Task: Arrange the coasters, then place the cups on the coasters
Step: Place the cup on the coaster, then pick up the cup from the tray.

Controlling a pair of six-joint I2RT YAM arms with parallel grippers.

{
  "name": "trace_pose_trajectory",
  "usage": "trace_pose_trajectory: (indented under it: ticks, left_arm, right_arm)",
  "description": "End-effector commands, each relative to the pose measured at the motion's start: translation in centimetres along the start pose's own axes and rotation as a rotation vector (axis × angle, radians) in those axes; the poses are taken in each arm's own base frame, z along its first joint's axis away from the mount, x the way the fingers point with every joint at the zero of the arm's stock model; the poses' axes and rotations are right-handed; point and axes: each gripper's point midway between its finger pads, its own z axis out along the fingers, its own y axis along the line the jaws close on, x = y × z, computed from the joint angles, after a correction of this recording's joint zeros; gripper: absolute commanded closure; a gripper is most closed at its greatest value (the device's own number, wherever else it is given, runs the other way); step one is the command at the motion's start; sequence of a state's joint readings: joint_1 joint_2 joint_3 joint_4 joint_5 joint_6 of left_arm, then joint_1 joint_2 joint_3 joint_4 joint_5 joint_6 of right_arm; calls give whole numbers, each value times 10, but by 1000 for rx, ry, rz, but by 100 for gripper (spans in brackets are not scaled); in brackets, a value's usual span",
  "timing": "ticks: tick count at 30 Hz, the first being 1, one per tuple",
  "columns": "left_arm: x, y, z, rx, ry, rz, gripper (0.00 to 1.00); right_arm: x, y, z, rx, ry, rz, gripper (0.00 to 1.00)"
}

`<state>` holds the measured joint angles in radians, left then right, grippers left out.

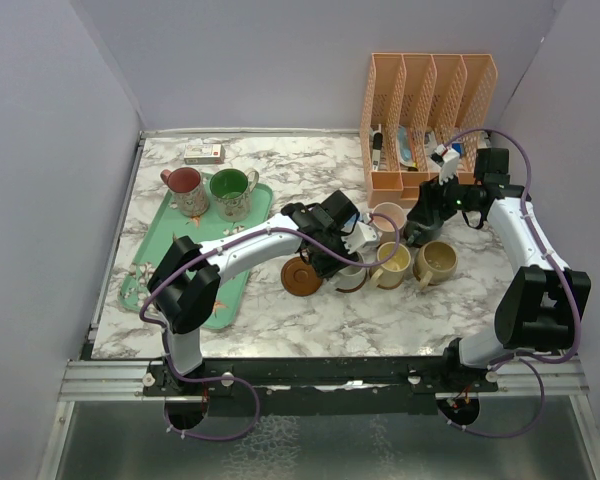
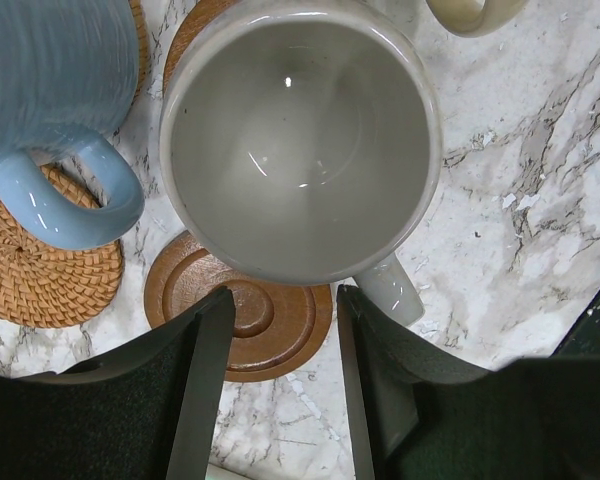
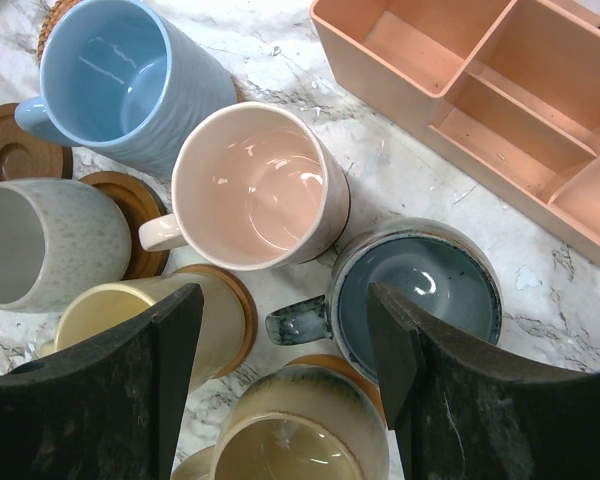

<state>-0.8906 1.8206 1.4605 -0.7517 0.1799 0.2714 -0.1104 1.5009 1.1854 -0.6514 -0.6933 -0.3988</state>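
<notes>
On the far left we see the mint-green tray (image 1: 138,280). The red mug (image 1: 185,188) and the green mug (image 1: 230,192) stand on it, well apart from both grippers. Next comes a bare brown coaster (image 1: 302,276). It lies flat on the marble table (image 1: 280,165), just beside the left arm.

The left gripper (image 2: 283,296) hangs over the grey-cream mug (image 2: 300,150). Its two fingers are partly apart and hold nothing. That mug stands just past the fingertips, beside a ringed wooden coaster (image 2: 242,325) that shows in the gap between them. To the left of it, the blue mug (image 2: 50,70) sits on a woven coaster (image 2: 35,265).

Further right, the right gripper (image 3: 285,300) hangs over the crowd of mugs. Its fingers are wide apart and grip nothing. The tan mug (image 3: 300,440) sits below the gap between them. The yellow mug (image 3: 120,310) is partly hidden behind one finger. The dark grey-teal mug (image 3: 420,285) sits by the other finger, and its handle pokes into the gap. The pink mug (image 3: 255,185) stands just past the fingertips. On the far right is the peach organizer (image 3: 460,70), near the teal mug.
</notes>
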Motion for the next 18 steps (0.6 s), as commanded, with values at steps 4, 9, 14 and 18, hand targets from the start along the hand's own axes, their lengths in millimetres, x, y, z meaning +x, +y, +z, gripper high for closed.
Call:
trace_pose_trajectory:
  ticks: [4, 9, 14, 18]
  left_arm:
    - [-12, 0, -9, -11, -33, 17, 50]
    - [-13, 5, -18, -42, -42, 34, 49]
    - [-17, 13, -34, -96, -64, 60, 47]
    - [-21, 22, -51, -143, -92, 66, 46]
  right_arm:
    - [-3, 3, -2, -9, -4, -23, 33]
    - [-6, 2, -5, 5, -8, -32, 33]
    - [-12, -2, -11, 43, -15, -59, 33]
    - [-20, -9, -20, 102, -23, -81, 32]
